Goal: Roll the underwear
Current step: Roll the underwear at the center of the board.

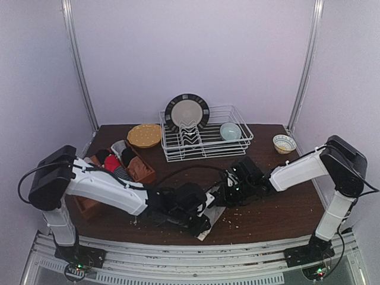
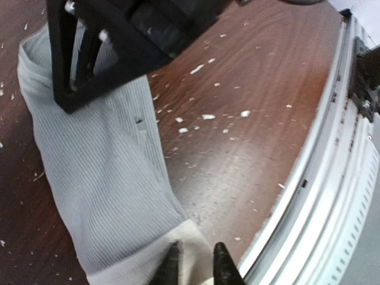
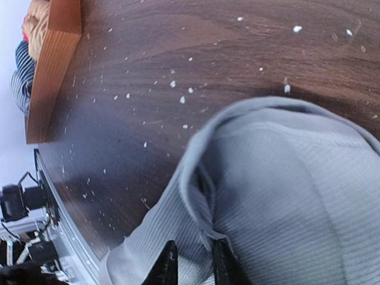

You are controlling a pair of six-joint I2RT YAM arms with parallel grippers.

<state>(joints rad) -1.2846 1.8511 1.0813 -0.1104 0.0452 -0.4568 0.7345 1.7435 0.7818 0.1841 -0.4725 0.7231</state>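
A grey ribbed underwear (image 1: 212, 214) lies stretched out on the brown table between my two grippers. In the left wrist view the underwear (image 2: 101, 178) runs away from me, its pale waistband lying flat between the slightly parted tips of my left gripper (image 2: 195, 264) near the table's front rail. My right gripper (image 3: 193, 264) is at the other end, its tips slightly parted around a raised fold of the underwear (image 3: 285, 196). From above, the left gripper (image 1: 199, 218) and right gripper (image 1: 227, 195) sit close together. More underwear (image 1: 119, 166), red, striped and orange-brown, fills a wooden box.
The wooden box (image 1: 146, 174) stands at the left. At the back are a wire dish rack (image 1: 205, 148) holding a plate (image 1: 187, 111) and a teal bowl (image 1: 230, 130), a yellow disc (image 1: 144, 135) and a small bowl (image 1: 284, 143). White crumbs dot the table.
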